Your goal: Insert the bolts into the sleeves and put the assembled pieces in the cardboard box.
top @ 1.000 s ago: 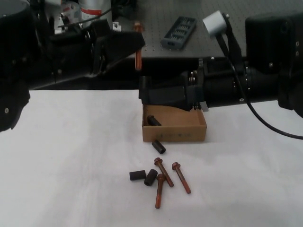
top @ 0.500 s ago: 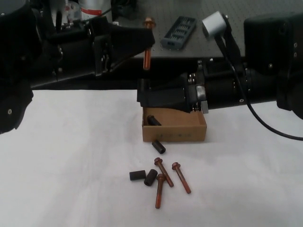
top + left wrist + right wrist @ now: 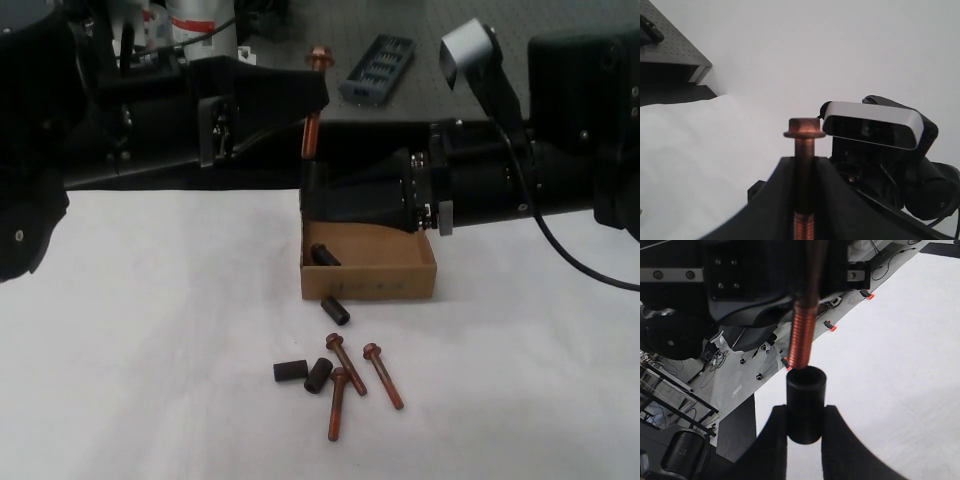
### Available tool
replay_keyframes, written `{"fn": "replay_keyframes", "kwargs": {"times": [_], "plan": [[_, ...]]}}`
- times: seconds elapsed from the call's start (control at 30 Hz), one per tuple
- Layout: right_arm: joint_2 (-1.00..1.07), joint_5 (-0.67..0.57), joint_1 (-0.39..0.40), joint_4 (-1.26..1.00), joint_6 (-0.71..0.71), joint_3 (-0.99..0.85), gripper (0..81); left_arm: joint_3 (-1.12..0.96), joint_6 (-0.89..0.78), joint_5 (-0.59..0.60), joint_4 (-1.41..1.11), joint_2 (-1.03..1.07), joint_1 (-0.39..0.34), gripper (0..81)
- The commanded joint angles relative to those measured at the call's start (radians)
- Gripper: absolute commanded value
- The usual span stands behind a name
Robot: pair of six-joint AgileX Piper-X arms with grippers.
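The bolt (image 3: 802,335), clamped upright in your left end effector (image 3: 804,172), hangs with its threaded tip just at the mouth of the sleeve (image 3: 806,410), which the right end effector (image 3: 805,422) grips above the cardboard box (image 3: 370,285). Centre the tip on the bore, then lower straight, without tilt.

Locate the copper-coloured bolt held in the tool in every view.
High view: the copper-coloured metal bolt stands upright in the left tool, above the brown cardboard box.
Left wrist view: the bolt, head up, between that tool's fingers.
Right wrist view: its threaded end at the mouth of the black cylindrical sleeve in the right tool.
Shared landmark: the left tool gripping it.
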Motion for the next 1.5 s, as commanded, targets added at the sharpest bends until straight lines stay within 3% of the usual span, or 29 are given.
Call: {"fn": "replay_keyframes", "kwargs": {"times": [0.0, 0.5, 0.97, 1.47], "plan": [[0.0, -0.022, -0.004, -0.01, 0.0, -0.009, 1.5, -0.007, 0.034, 0.019, -0.011, -0.001, 0.003, 0.6], [0.0, -0.053, -0.004, -0.025, 0.014, -0.009, 1.5, -0.007, 0.058, 0.035, 0.004, -0.001, 0.003, 0.6], [0.0, -0.053, -0.004, -0.025, 0.014, -0.009, 1.5, -0.007, 0.055, 0.133, 0.004, -0.001, 0.003, 0.6], [0.0, -0.043, -0.004, -0.034, 0.029, -0.009, 1.5, -0.007, 0.071, 0.1, 0.004, -0.001, -0.003, 0.6]]}}
